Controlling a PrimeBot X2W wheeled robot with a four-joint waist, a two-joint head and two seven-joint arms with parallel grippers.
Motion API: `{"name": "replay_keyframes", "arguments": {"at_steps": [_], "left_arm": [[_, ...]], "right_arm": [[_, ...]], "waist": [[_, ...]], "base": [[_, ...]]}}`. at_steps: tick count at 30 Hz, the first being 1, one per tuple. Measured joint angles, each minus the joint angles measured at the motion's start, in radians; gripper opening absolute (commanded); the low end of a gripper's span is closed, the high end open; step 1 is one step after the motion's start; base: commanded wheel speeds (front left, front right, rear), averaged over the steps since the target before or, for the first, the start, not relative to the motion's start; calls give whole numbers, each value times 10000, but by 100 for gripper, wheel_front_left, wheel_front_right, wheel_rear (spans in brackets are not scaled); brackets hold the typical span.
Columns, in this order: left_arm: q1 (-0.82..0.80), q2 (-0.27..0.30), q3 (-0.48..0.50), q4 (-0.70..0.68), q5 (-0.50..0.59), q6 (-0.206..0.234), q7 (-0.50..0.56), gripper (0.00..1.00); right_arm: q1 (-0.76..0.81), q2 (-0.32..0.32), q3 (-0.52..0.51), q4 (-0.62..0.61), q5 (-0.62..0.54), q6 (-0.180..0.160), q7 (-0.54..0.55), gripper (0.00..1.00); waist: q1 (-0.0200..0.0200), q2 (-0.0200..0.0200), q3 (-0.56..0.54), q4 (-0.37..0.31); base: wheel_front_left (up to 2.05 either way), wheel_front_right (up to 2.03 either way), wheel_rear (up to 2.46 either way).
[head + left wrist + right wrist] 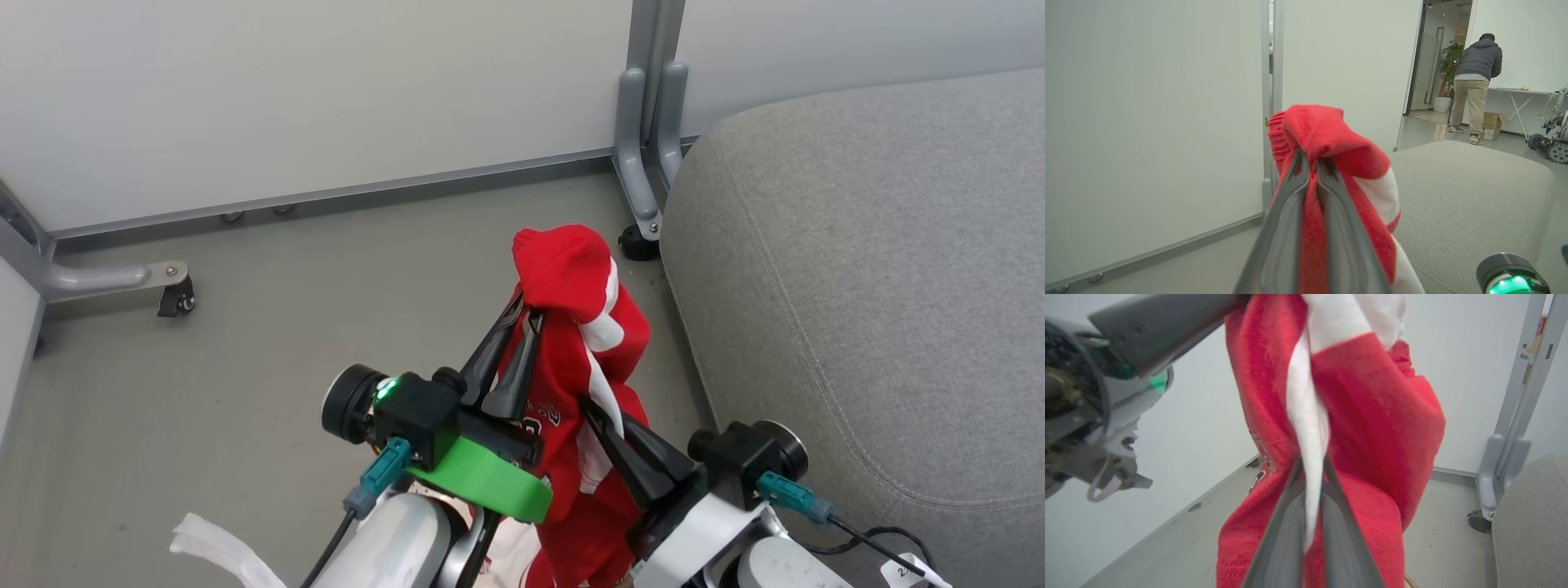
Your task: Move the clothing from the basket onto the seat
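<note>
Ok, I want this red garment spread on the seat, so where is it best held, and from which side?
The bunched top fold, pinched from below as the left hand does, and the white stripe lower down, pinched from the seat side as the right hand does. The garment hangs limp and long, so one pinch would likely leave it bunched; two spaced holds can spread it.

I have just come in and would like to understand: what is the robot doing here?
The robot holds a red garment with white trim up in the air, using both arms. Its left end effector is shut on the cloth near the top, and its right end effector is shut on a white stripe lower down. The garment hangs above the floor, just beside the grey seat, not yet on it. Far behind, a person stands with the back turned.
</note>
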Motion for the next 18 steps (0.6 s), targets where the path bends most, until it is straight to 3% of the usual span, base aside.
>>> {"name": "replay_keyframes", "arguments": {"at_steps": [2, 18], "left_arm": [[1, 12, 2, 48, 23, 59, 0, 100], [-76, 134, -21, 163, 52, 238, 217, 100]], "right_arm": [[12, -12, -50, -38, 0, 0, 0, 0], [43, -77, -393, -153, -84, 0, 0, 0]], "waist": [[0, 0, 16, -23], [0, 0, 237, -28]], "base": [[0, 0, 0], [0, 0, 0]]}}
